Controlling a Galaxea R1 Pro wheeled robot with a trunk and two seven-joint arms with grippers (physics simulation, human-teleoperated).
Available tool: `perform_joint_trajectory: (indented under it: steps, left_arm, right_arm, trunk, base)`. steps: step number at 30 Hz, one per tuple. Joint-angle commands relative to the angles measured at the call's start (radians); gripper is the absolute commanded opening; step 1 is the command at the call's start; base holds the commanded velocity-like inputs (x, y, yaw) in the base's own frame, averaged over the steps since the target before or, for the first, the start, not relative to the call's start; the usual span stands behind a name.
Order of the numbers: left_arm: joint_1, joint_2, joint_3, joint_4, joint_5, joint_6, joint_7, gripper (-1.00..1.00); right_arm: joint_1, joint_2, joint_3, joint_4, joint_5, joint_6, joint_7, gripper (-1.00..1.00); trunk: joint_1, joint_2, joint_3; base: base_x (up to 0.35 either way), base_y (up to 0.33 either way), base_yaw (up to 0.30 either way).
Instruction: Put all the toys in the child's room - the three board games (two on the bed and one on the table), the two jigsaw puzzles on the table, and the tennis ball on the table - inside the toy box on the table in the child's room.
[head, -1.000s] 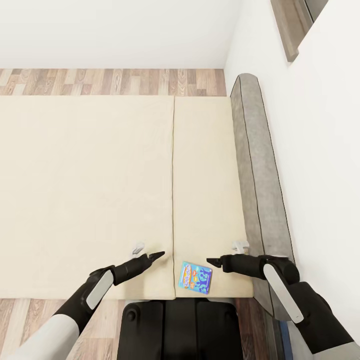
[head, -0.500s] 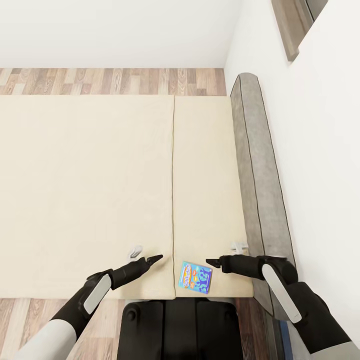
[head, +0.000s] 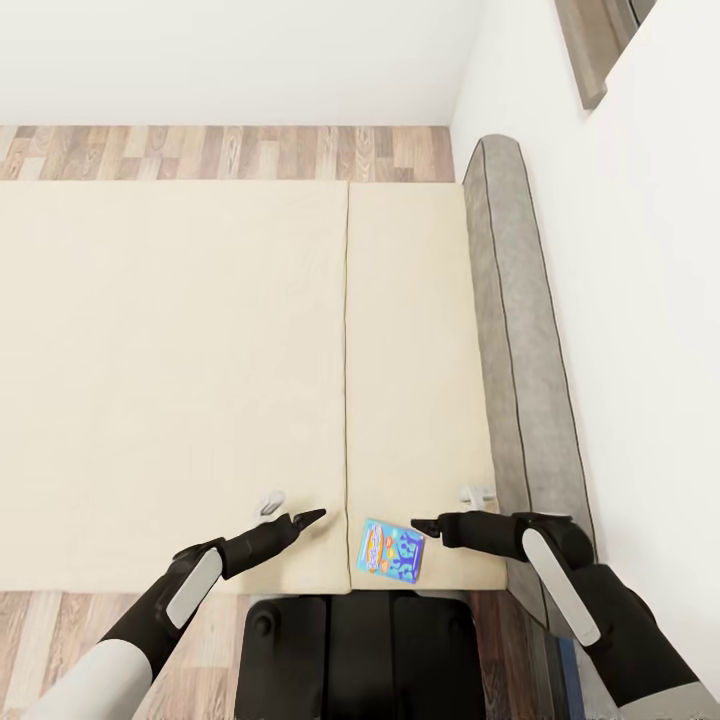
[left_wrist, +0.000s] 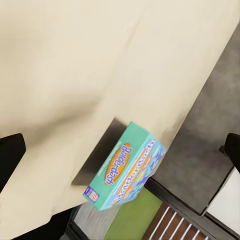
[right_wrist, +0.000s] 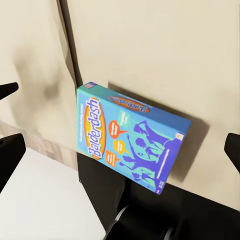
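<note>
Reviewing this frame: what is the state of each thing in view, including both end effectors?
Board game: lying flat at the near edge of the bed, not held.
Left end effector: beside the game, holding nothing; opening unclear.
Right end effector: beside the game, holding nothing; opening unclear.
Bed: mattress otherwise bare.

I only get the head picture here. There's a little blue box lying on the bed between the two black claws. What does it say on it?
Observer: The right wrist view shows the board game has "Balderdash" printed on an orange oval.
Operator: Is it fully on the bed?
Observer: Yes, its near corner lies just inside the mattress edge.
Operator: Are the claws gripping it?
Observer: No. The left gripper and right gripper flank it without touching, and each wrist view has its fingertips spread at the picture's edges.
</note>
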Motion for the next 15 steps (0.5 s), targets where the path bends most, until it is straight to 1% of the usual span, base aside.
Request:
perform_joint_trajectory:
  steps: [1,15]
  left_arm:
    - [0.000,0.001,-0.003,0.000,0.010,0.008,0.002,1.00]
    - [-0.010,-0.012,-0.010,-0.024,0.009,0.011,-0.001,1.00]
  right_arm:
    - [-0.001,-0.001,0.001,0.000,0.006,0.003,0.006,1.00]
    - [-0.012,-0.002,-0.001,0.022,0.004,0.001,0.010,1.00]
  trunk:
    - [0.001,-0.002,-0.003]
    - [0.001,-0.002,-0.025]
  base:
    - [0.000,0.000,0.000]
    - [0.000,0.000,0.000]
